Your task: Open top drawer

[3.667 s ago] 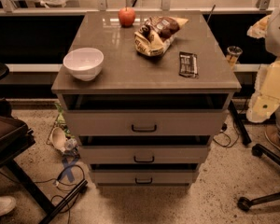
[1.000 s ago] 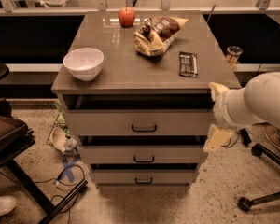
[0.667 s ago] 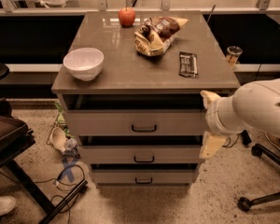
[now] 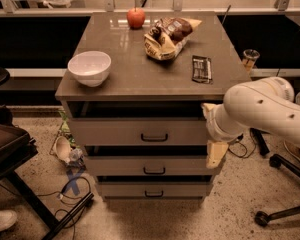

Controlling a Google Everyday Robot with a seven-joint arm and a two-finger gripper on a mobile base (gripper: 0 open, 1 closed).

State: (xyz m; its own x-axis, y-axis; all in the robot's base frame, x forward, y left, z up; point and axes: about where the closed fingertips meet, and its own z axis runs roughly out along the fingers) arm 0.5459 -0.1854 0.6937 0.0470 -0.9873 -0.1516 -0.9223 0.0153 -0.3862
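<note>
Worryingly, the cream-tipped gripper (image 4: 212, 131), its jaws wide open, is hovering by the tall grey-beige top drawer (image 4: 115, 132), at its right edge, risking missing the small dark bar handle (image 4: 154, 137).

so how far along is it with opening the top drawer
Nothing looks done yet: the top drawer looks shut, its handle untouched. In hand: the gripper is at the drawer front's right end, off the handle. Left: grasp the handle and pull the drawer out.
</note>
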